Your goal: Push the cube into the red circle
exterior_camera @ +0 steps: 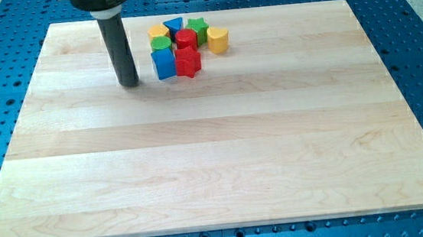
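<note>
Tip (pixel 129 84) down on the counter (pixel 215 164), near the top edge, left of centre. No hand on this rod, so nothing to call apart or together. Just to the view's right of the tip, close but apart: blue cube (pixel 163 63), at the left of a tight cluster by the top edge. Touching the cube on its right, red star (pixel 188 62). Behind those, red cylinder (pixel 185 39), green cylinder (pixel 160 44), yellow block (pixel 158 32) peeking out at the back-left, blue triangle (pixel 174 25), green star (pixel 197 28). At the cluster's right end, yellow heart-like block (pixel 218 39), slightly apart from the rest.
</note>
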### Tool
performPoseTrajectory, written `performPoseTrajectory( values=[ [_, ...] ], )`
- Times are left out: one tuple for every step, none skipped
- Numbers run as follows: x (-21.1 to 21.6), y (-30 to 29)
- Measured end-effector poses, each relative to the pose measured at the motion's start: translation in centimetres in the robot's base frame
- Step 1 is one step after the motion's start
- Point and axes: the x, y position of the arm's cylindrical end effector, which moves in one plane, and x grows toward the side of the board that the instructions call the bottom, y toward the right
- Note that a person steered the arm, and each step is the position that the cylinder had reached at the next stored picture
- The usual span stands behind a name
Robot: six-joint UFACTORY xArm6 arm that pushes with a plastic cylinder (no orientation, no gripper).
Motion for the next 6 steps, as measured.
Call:
performPoseTrajectory(
  values=[
    [0.3, 0.9],
    [0.3, 3.2],
    [0.0, 5.1],
    [-0.7, 6.3],
    [-1.4, 6.8],
    [-0.6, 7.0]
  ],
)
